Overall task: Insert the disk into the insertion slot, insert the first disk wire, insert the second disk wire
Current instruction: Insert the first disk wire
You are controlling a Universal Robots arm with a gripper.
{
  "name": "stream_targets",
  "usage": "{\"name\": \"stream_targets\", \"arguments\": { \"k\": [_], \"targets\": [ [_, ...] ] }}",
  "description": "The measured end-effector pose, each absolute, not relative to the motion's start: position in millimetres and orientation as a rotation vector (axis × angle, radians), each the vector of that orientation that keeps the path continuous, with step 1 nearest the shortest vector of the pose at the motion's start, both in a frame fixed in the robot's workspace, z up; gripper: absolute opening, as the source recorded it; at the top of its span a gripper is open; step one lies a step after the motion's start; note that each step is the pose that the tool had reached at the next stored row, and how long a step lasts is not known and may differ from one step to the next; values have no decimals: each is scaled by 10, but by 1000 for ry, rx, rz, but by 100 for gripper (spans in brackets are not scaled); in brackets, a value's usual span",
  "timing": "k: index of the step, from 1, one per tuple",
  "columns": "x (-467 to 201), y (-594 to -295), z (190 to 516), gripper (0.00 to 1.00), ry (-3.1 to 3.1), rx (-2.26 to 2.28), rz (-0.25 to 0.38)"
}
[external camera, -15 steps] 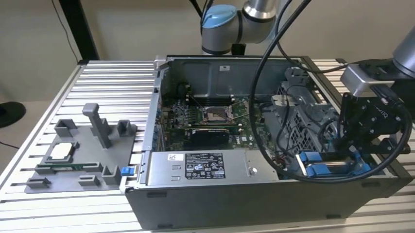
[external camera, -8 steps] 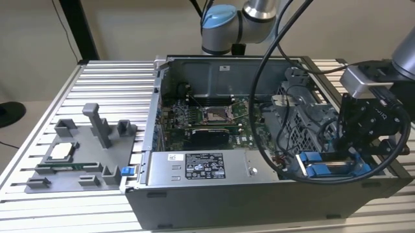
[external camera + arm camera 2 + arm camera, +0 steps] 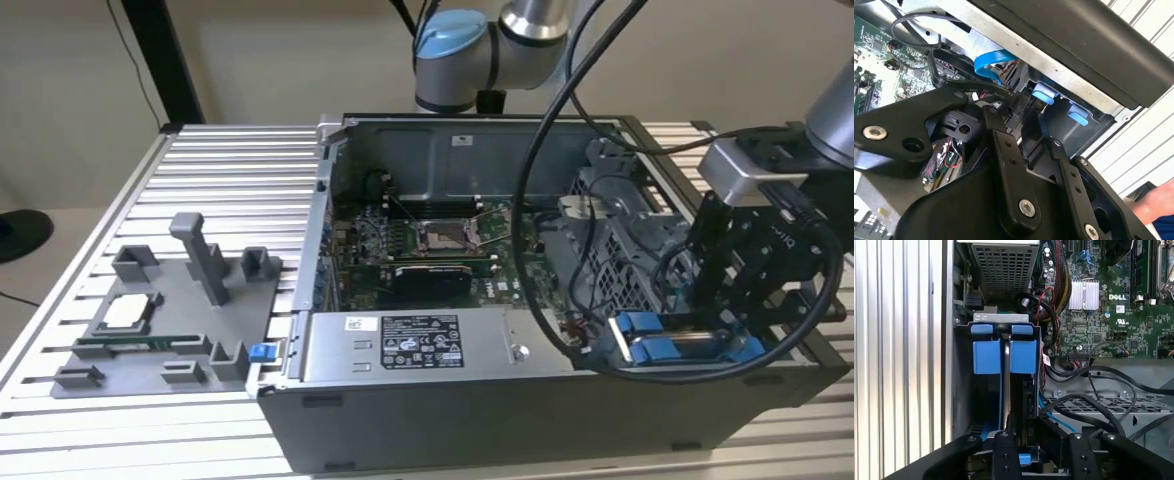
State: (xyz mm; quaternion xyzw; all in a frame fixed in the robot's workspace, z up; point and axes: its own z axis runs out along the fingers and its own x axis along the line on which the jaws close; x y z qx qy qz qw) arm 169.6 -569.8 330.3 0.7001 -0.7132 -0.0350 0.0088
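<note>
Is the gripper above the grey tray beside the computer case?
No, the gripper hangs at the insertion slot inside the case, away from the grey tray.

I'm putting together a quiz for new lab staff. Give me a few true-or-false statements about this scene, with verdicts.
1. The gripper is at the insertion slot, at the exterior view's right end of the computer case. True.
2. The case is closed. False: it is open, and the motherboard shows inside.
3. The grey fixture tray lies to the exterior view's right of the case. False: it lies to the left.
4. Blue plastic tabs show at the slot. True.
</note>
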Motion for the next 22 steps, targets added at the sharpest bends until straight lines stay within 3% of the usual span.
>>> {"name": "stream_targets", "arguments": {
  "k": [13, 22],
  "targets": [
    [1692, -5697, 3693, 100, -2227, 2186, -111],
    [1693, -5697, 3782, 100, -2227, 2186, -112]
  ]
}}
